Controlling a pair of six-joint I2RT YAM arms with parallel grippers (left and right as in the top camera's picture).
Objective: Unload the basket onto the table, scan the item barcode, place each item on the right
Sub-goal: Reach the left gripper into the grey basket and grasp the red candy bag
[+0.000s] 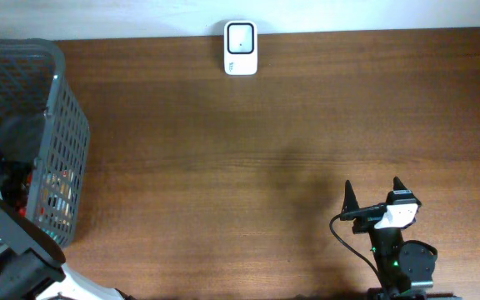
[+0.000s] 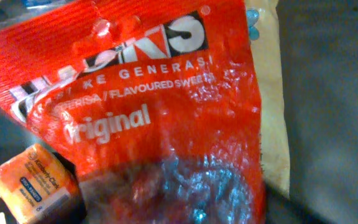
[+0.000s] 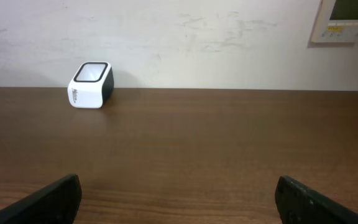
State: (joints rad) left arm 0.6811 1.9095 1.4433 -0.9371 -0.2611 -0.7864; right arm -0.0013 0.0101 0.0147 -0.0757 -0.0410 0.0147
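1. The table (image 1: 223, 167) is smooth brown wood.
2. The basket (image 1: 67, 142) is grey plastic mesh.
3. The bag (image 2: 166, 112) is shiny, crinkly red plastic.
4. The scanner (image 1: 241, 47) is smooth white plastic.

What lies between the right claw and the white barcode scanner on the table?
Nothing: only bare brown tabletop separates the right claw from the scanner, clearest in the right wrist view; overhead agrees.

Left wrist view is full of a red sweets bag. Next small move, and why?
Probably grip the red sweets bag and set it down in the basket: it fills the left wrist view, so it is close, while the scanner stands at the table's far edge.
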